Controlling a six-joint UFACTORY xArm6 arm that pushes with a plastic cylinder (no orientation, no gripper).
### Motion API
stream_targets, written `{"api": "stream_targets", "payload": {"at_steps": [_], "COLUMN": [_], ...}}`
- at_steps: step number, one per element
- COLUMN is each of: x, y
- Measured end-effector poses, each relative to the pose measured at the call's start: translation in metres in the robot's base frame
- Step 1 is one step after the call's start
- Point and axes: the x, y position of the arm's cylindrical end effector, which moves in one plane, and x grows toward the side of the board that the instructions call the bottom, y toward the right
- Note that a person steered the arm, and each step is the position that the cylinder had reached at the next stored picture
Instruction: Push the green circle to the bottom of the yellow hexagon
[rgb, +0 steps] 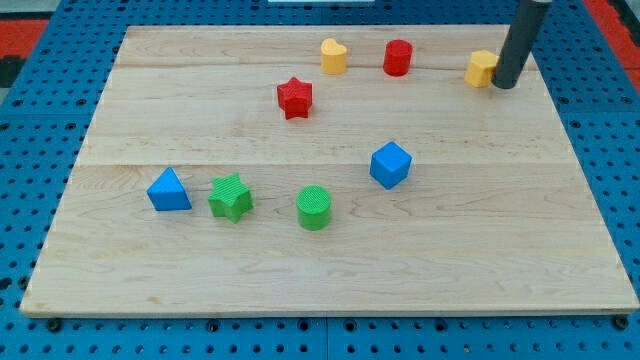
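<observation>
Surface: a pale wooden board (330, 270) of joined planks, lying flat on a blue pegboard base (40, 130) with regular rows of holes. A strip of red (30, 30) shows behind the base at the view's top left and top right. No more of the room is visible. No containers are present; all items rest directly on the board.

Tooling: the arm ends in a dark rod with no jaws, so nothing is clamped or held. My tip (504, 85) stands near the board's top right corner, touching or just beside the right side of the yellow hexagon (482, 68); contact cannot be confirmed.

Task item: the green circle (314, 208), a short ribbed cylinder, sits upright in the lower middle of the board, well apart from the yellow hexagon and from my tip.

Other items: a green star (231, 197) lies to the left of the green circle, and a blue triangle (168, 190) sits just left of that. A blue cube (390, 164) sits up and right of the green circle. A red star (295, 97) occupies the upper middle. A yellow heart-like block (333, 55) and a red cylinder (398, 57) stand side by side, apart, near the top edge
</observation>
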Motion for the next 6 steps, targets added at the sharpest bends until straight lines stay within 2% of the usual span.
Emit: {"api": "stream_targets", "payload": {"at_steps": [1, 2, 3, 4, 5, 6], "x": [0.002, 0.075, 0.168, 0.223, 0.233, 0.233], "y": [-0.010, -0.017, -0.043, -0.144, -0.258, -0.274]}}
